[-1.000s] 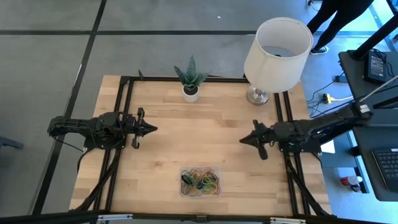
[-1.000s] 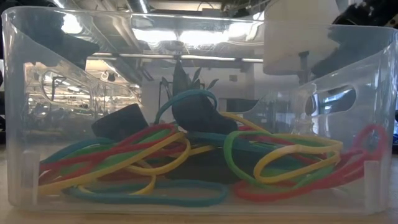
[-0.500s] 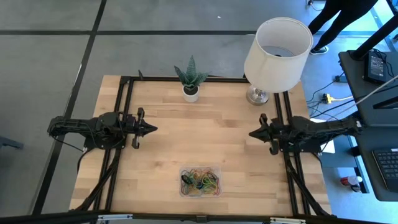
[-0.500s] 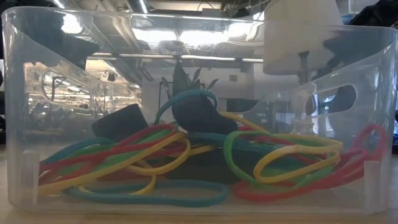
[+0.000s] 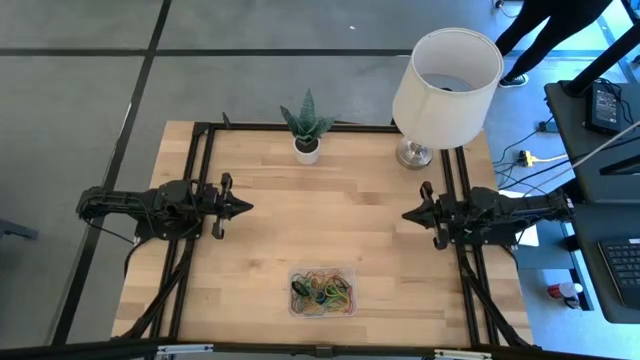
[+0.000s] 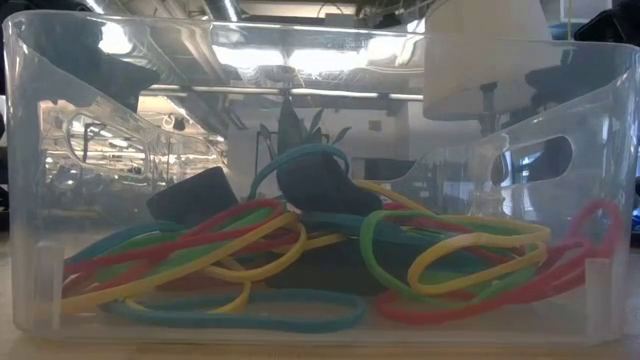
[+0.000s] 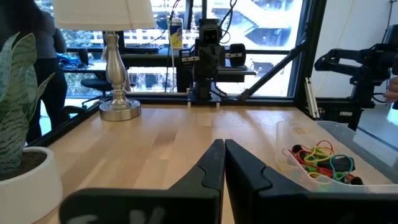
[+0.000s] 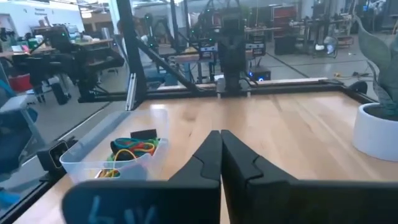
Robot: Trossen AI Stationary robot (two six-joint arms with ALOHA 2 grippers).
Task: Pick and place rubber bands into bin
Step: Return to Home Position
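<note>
The clear bin (image 5: pixel 322 291) sits near the table's near edge, midway between the arms. A tangle of red, green, yellow, orange and teal rubber bands (image 6: pixel 300 270) lies inside it, along with dark chunky pieces; the bands (image 7: pixel 320 158) also show in both wrist views (image 8: pixel 132 149). My left gripper (image 5: pixel 246 208) waits shut at the table's left side, pointing right. My right gripper (image 5: pixel 406 214) is shut at the right side, pointing left. Both are empty and well apart from the bin.
A small white plant pot (image 5: pixel 307 150) with a spiky green plant stands at the far edge. A white lamp (image 5: pixel 445 85) stands at the far right corner. A person's legs (image 5: pixel 540 30) show beyond the table. Bare wood lies between the arms.
My right gripper has drawn back toward the table's right edge, staying shut. The left arm, the bin and the bands have kept still.
</note>
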